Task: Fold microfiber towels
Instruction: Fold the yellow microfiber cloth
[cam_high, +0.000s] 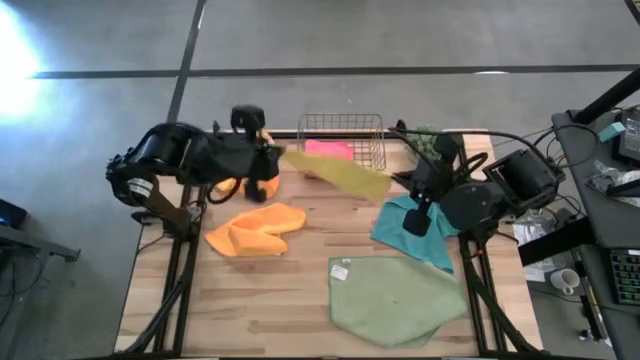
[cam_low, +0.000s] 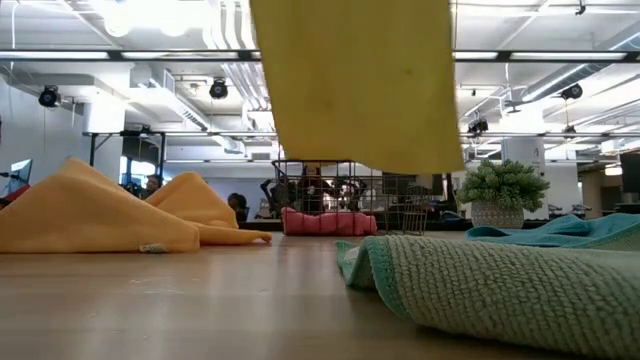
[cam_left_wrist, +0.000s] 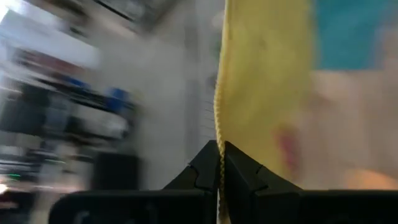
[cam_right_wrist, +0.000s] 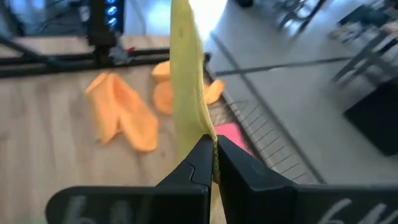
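Wooden table, office clutter behind; yellow towel stretched mid-air at 12 o'clock, left gripper and right gripper each clamped on one end, probably tensioning for fold; other towels lie below

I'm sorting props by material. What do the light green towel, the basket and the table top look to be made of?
Light green towel: soft looped pile, likely microfiber, matte; its nubby surface shows in the low view. Basket: thin wire grid, probably metal. Table top: pale wooden planks with visible seams and a smooth finish.
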